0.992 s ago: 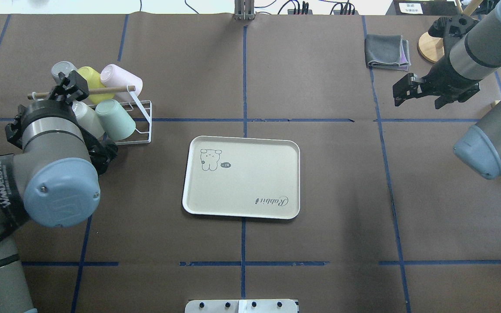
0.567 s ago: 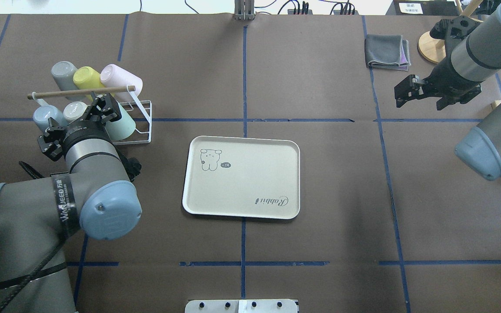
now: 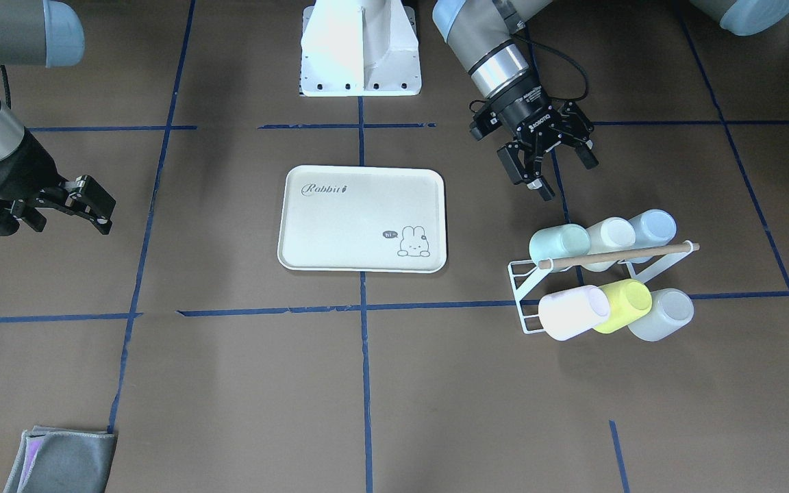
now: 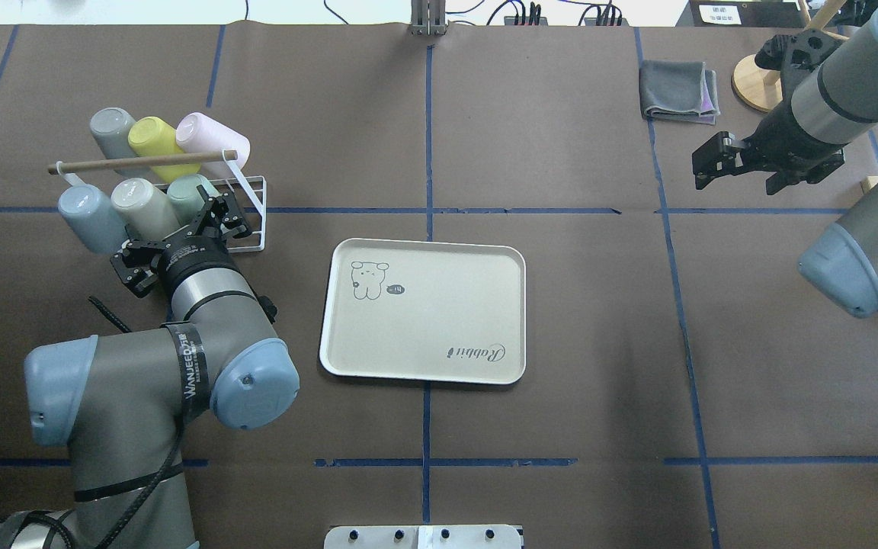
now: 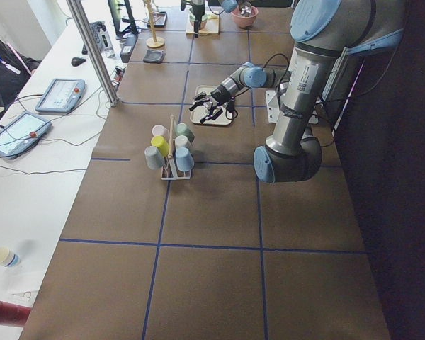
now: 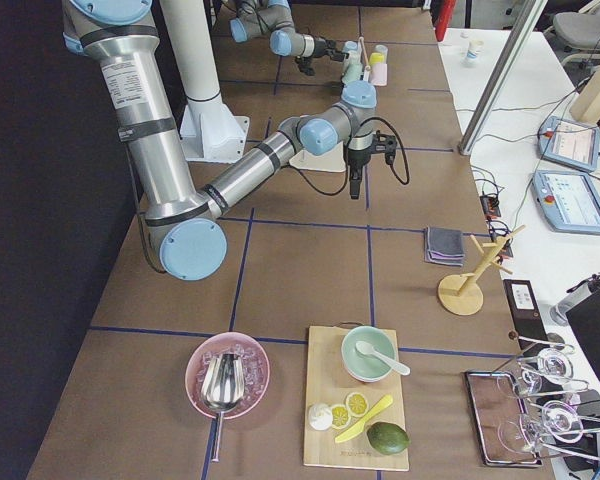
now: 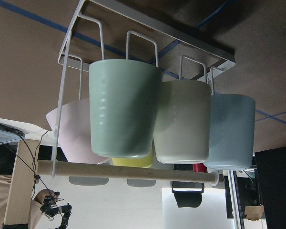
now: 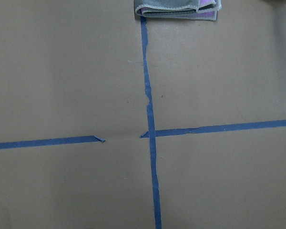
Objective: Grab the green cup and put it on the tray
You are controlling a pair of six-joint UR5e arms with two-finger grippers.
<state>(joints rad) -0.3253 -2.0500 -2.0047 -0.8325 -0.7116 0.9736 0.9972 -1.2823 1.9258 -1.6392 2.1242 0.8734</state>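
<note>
The green cup point(image 4: 186, 192) lies tilted on a white wire rack point(image 4: 253, 223), at the tray-side end of the near row; it also shows in the front view point(image 3: 559, 242). In the left wrist view the green cup point(image 7: 124, 109) fills the middle, with no fingers in sight. My left gripper point(image 4: 224, 217) is open, just in front of that cup at the rack's corner, apart from it point(image 3: 550, 172). The cream tray point(image 4: 424, 335) with "Rabbit" script lies flat at the table's middle point(image 3: 340, 233). My right gripper point(image 4: 704, 163) is open and empty, far to the right point(image 3: 96, 205).
The rack also holds a cream cup point(image 4: 138, 202), a pale blue cup point(image 4: 82, 215), a grey cup point(image 4: 111, 126), a yellow-green cup point(image 4: 151, 136) and a pink cup point(image 4: 210, 137), under a wooden dowel point(image 4: 142, 161). A folded grey cloth point(image 4: 677, 91) and a wooden stand point(image 4: 753, 80) lie far right.
My left arm has swung from the rack's left side round to its front; the gripper came down off the cups to the rack's tray-side corner. The right gripper has barely moved.
</note>
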